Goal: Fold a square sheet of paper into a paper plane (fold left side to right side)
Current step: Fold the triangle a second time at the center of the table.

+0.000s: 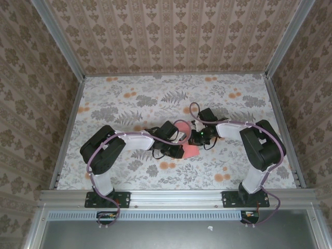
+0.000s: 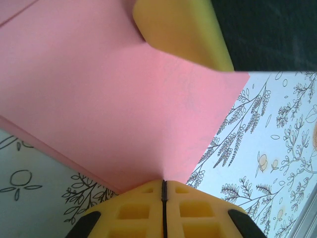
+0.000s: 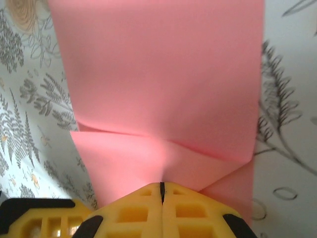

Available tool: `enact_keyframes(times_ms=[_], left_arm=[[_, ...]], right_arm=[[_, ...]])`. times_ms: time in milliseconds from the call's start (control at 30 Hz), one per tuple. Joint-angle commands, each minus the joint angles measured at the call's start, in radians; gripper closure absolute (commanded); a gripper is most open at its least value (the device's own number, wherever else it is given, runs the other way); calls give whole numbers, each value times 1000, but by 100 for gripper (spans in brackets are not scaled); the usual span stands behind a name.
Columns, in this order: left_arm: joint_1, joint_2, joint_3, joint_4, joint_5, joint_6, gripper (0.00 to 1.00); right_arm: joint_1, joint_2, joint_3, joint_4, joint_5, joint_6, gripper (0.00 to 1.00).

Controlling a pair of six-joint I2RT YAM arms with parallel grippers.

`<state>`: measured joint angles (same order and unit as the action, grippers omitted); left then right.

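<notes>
From above, the arms (image 1: 233,129) cover most of the paper (image 1: 192,151), and its folds are too small to read. In the left wrist view it runs off the top and left, under a blurred, cropped yellow finger (image 2: 181,29).

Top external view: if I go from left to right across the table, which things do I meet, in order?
left arm → left claw → pink sheet of paper → right claw → right arm
</notes>
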<state>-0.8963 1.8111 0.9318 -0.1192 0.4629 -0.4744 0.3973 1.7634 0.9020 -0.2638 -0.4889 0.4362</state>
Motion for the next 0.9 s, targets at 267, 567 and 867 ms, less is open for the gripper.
enact_keyframes(times_ms=[267,567,867], left_arm=[[-1,8,-46,-121,-76,27,92],[-1,-6,-46,-116,-74,28,92],[61,-148,-47,-45,-6,22,76]], right_arm=[[-91,46,35,-27,35,-62,100],[-134,33,44,-4,15,-59,100],[-175,-109,-31,92,0,0,89]])
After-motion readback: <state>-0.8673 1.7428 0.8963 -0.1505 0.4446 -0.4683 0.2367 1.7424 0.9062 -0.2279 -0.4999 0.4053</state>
